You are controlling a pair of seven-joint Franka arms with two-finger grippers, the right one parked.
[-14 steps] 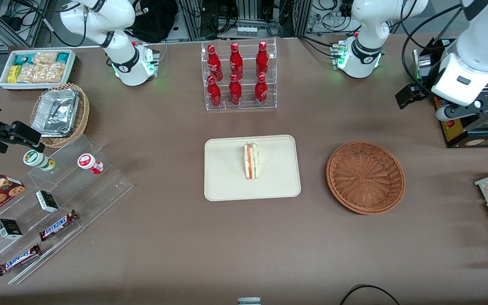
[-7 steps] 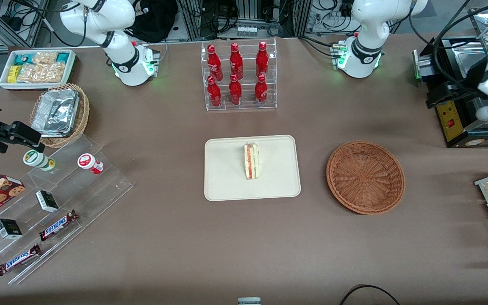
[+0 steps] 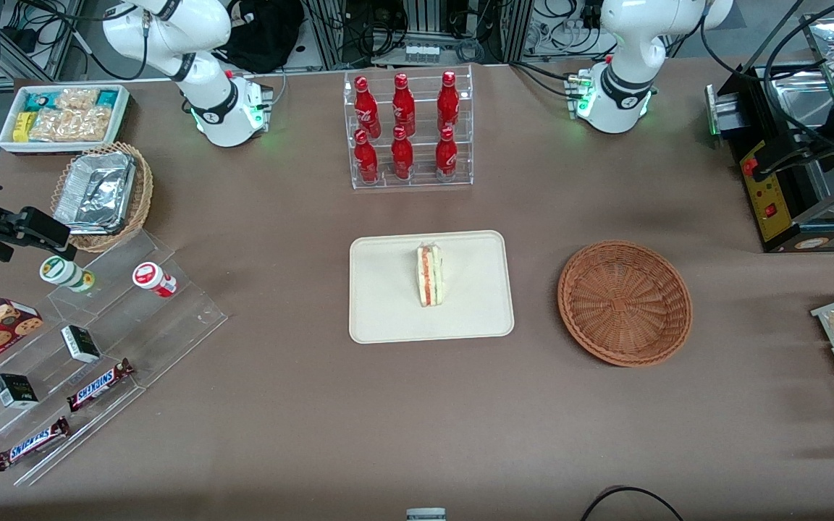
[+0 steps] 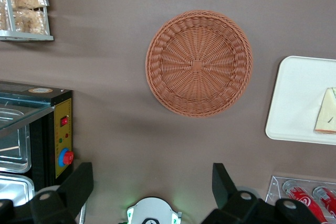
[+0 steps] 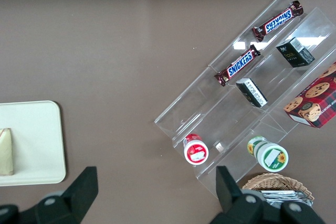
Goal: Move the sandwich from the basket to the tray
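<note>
The sandwich (image 3: 429, 276) lay on the tray (image 3: 388, 318), its long axis running near-to-far; the basket (image 3: 625, 302) sat empty. The end effector (image 4: 152, 184), fingers apart and empty, hovered above the bench toward the working arm's end, well apart from both.

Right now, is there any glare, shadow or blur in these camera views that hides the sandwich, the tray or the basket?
Front view: even light, the sandwich on the tray and the empty basket sharp. Left wrist view: a soft shadow on the tabletop beside the basket, the open gripper dark and close, the sandwich cut by the frame edge. Right wrist view: small glare on the acrylic stand.
</note>
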